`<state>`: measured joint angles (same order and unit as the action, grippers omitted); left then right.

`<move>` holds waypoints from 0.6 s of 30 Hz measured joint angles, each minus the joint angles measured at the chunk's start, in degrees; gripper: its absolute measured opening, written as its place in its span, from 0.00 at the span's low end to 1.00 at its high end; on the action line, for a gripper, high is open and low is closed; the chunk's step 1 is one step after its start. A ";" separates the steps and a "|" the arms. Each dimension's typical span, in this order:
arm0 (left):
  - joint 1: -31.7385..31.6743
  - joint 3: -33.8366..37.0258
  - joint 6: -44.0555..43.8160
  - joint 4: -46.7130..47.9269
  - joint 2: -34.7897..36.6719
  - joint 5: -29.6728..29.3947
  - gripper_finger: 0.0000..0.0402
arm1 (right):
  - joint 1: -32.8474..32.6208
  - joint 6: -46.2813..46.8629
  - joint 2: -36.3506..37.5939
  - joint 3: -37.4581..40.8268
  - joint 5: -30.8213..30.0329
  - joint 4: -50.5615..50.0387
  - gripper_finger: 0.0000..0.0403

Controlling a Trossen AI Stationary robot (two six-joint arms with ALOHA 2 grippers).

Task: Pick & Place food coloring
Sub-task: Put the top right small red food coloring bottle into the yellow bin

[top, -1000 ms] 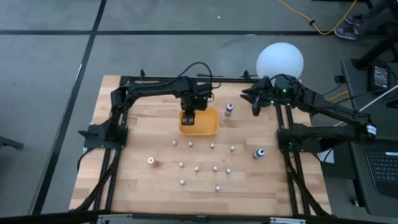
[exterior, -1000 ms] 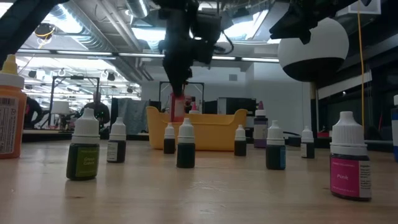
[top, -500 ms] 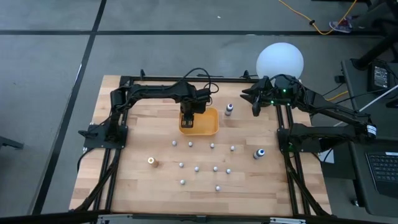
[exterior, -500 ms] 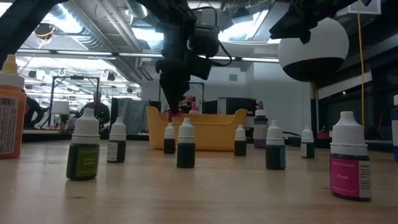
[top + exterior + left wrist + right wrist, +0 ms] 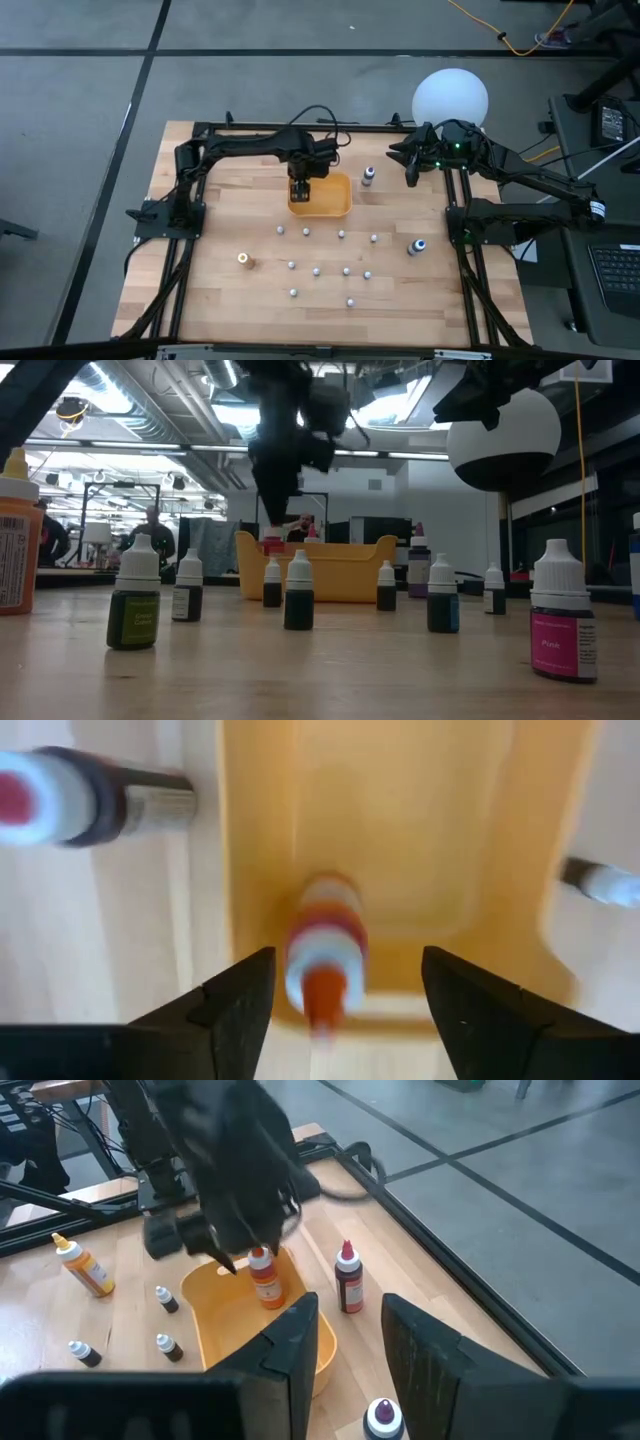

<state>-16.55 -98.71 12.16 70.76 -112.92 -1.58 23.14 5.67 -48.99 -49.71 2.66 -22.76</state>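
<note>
A red-topped dropper bottle [image 5: 325,955] stands upright on its base inside the orange tray [image 5: 400,840], near the tray's left end [image 5: 264,1280]; only its cap [image 5: 272,543] shows over the rim in the low view. My left gripper [image 5: 301,188] hovers over it, open, a finger on either side [image 5: 347,958] without touching. The tray [image 5: 335,205] sits at the table's far middle. My right gripper [image 5: 410,172] waits open at the far right, above the table.
A maroon-topped bottle [image 5: 368,176] stands just right of the tray, a blue-topped one [image 5: 416,246] near the right edge, an orange bottle [image 5: 243,260] toward the left. Several small white-capped bottles [image 5: 320,265] dot the table's middle. A white globe [image 5: 451,97] stands behind my right arm.
My left gripper carried the red-topped bottle down into the tray's left end, then rose a little. The bottle, held above the rim a second ago, now stands in the tray with only its cap above the rim.
</note>
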 joint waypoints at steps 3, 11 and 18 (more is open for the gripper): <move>0.43 -4.85 -0.42 5.27 2.18 -0.30 0.62 | 0.00 -0.04 0.00 0.00 0.00 0.00 0.29; 0.80 -8.11 -9.60 16.98 13.13 -0.66 0.62 | 0.00 -1.47 0.00 0.00 0.00 -0.90 0.29; 3.83 20.85 -19.00 2.79 35.84 2.12 0.62 | 0.00 -4.57 -0.02 0.00 0.00 -2.25 0.29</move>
<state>-12.73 -77.85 -6.83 73.55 -77.08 0.54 23.14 1.10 -49.01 -49.71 2.66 -25.01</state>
